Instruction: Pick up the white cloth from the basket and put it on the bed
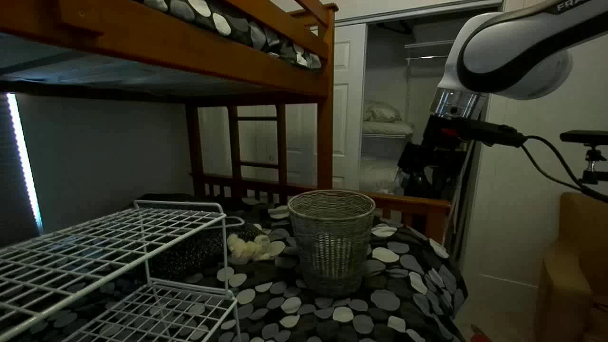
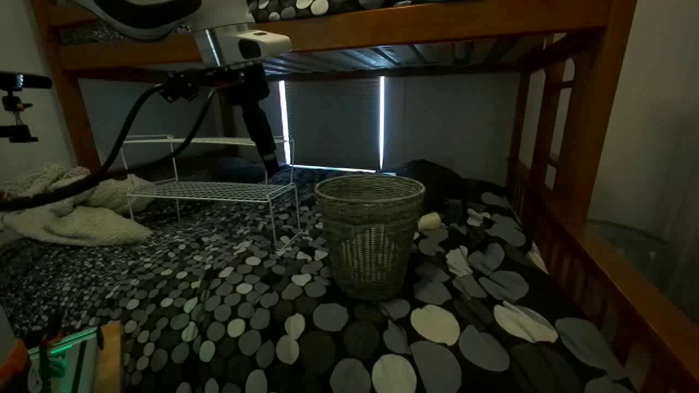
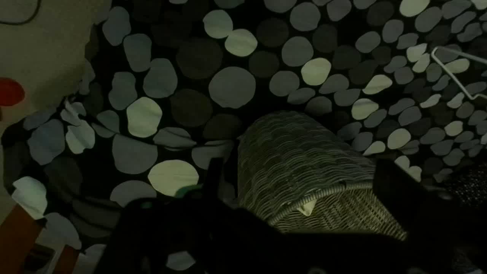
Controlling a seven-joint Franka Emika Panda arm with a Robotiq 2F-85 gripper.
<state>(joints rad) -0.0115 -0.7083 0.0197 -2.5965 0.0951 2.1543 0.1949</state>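
Note:
A grey-green wicker basket (image 1: 332,247) stands upright on the bed (image 1: 342,314), which has a black cover with grey and white dots. The basket (image 2: 371,251) and bed (image 2: 235,327) show in both exterior views. In the wrist view, a small pale corner of the white cloth (image 3: 307,207) shows inside the basket (image 3: 296,152), just under its rim; the rest is hidden. My gripper (image 3: 299,164) is open with nothing between its fingers. The gripper also shows in both exterior views (image 1: 418,176) (image 2: 271,165), higher than the basket rim and off to one side.
A white wire rack (image 1: 180,216) stands on the bed beside the basket. The upper bunk's wooden rail (image 2: 415,27) runs overhead, with posts and a ladder. A fluffy cream blanket (image 2: 82,218) lies at the far side. An armchair (image 1: 570,270) stands off the bed.

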